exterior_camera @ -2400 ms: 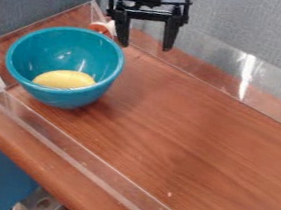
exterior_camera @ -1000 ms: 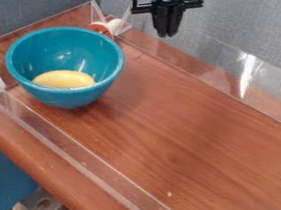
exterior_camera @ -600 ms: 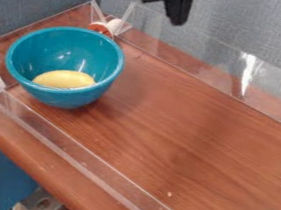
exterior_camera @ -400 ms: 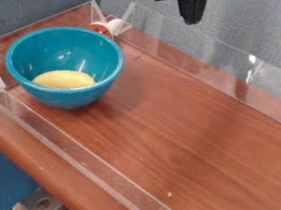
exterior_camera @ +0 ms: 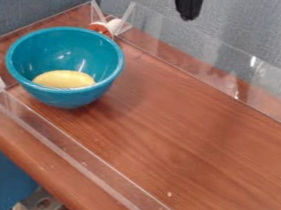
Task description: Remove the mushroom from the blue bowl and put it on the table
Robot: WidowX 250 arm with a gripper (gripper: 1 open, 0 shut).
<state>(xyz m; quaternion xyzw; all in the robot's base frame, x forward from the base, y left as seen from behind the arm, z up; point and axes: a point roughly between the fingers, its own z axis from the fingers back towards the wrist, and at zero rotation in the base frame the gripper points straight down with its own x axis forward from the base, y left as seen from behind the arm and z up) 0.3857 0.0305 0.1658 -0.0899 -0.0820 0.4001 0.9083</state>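
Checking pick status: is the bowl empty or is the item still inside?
Not empty. A pale yellow item lies at the bottom of the blue bowl. The gripper hangs shut near the top edge, holding nothing visible.

Teal-blue bowl [exterior_camera: 63,66] sits upright at the table's [exterior_camera: 194,126] left end, right by the clear wall. Something [exterior_camera: 63,80], pale yellow and roundish, is lying in the bowl's bottom. Table's reddish-brown woodgrain.

One blue bowl [exterior_camera: 63,65], one mushroom [exterior_camera: 63,80]
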